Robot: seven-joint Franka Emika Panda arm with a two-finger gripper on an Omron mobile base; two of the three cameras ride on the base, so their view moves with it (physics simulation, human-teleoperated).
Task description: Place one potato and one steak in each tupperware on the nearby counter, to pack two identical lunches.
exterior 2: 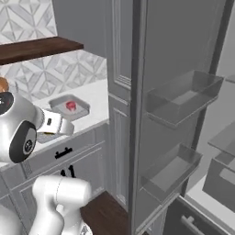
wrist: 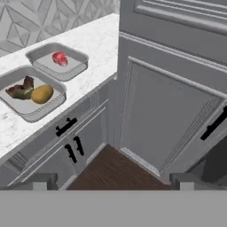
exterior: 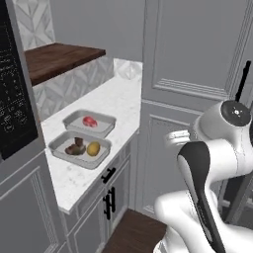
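As its fingertips (wrist: 42,181) stand wide apart, hand (wrist: 111,181) empty, touching nothing.

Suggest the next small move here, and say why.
Probably go fetch the potato. The near tupperware already holds a brown steak and a golden potato, while the far tupperware holds only a red steak. The fingers are apart with nothing between them, and no other potato lies on the counter.
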